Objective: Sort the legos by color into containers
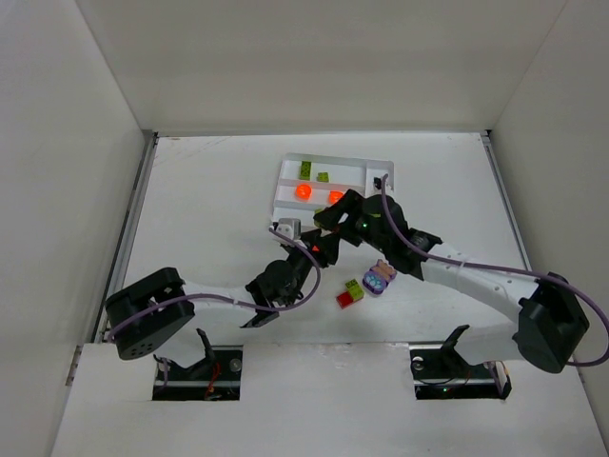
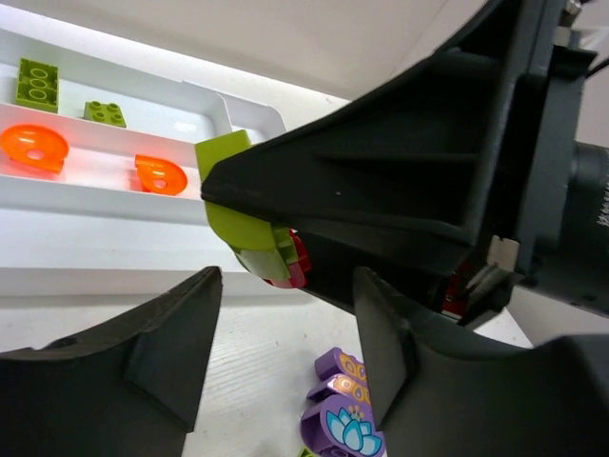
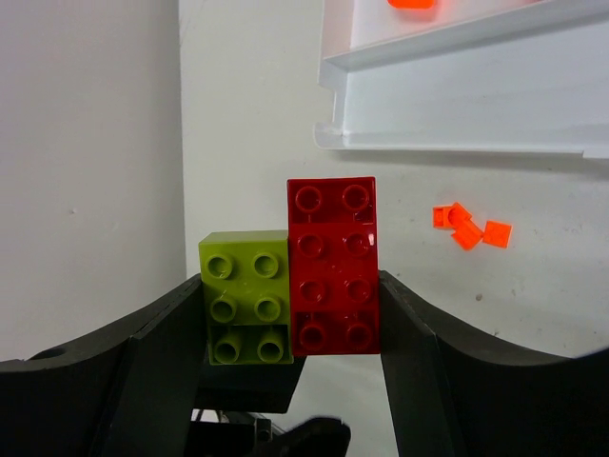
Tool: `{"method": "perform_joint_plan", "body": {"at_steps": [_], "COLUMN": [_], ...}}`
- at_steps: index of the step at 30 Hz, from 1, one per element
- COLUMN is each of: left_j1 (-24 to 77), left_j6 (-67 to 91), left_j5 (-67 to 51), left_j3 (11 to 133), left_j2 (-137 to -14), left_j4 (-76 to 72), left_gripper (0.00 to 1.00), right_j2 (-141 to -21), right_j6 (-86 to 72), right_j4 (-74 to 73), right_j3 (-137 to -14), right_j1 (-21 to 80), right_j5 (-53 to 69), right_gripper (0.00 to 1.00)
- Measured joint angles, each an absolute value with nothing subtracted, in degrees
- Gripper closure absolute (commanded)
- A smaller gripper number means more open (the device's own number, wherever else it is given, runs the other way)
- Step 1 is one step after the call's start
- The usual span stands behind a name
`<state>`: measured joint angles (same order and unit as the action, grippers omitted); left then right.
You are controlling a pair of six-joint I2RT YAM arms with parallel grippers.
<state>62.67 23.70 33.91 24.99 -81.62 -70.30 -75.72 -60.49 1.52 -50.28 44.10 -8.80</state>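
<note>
My right gripper [image 3: 290,286] is shut on a lime green brick [image 3: 245,295] and a red brick [image 3: 333,267], held side by side above the table. The left wrist view shows this pair [image 2: 249,224] from beside the right gripper's black body. My left gripper [image 2: 285,314] is open and empty, just under the right one [image 1: 328,227], with purple pieces [image 2: 344,419] on the table below it. The white tray [image 1: 285,176] holds two green bricks [image 1: 305,169] in its far slot and two orange round pieces [image 1: 303,190] in the slot beside it.
A red and green brick pair [image 1: 349,293] and a purple piece [image 1: 379,278] lie on the table in front of the tray. Small orange pieces [image 3: 466,228] lie loose near the tray's edge [image 3: 457,143]. White walls enclose the table on three sides.
</note>
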Motion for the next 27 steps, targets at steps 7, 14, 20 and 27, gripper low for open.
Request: {"method": "perform_joint_plan", "body": {"at_steps": [7, 14, 20, 27], "left_j1": [62.8, 63.7, 64.2, 64.4], "left_j6": [22.8, 22.8, 22.7, 22.8], "left_j5": [35.8, 36.8, 36.8, 36.2], "left_j3": [25.6, 25.6, 25.3, 23.6], "left_j2": [-83.5, -84.4, -84.2, -83.1], "left_j4": [-72.6, -73.0, -73.8, -74.2], "left_gripper": [0.71, 0.82, 0.83, 0.84], "right_j2": [-74.3, -73.6, -72.6, -72.4], "right_j6": [-61.3, -62.0, -62.2, -62.7], "right_j4": [2.1, 3.0, 3.9, 4.7], "right_j3": [-49.3, -47.8, -46.7, -45.9], "right_j1": [44.3, 44.3, 44.3, 44.3], "right_j5": [-8.8, -9.0, -9.1, -8.6], "right_gripper": [0.48, 0.45, 0.43, 0.42]}}
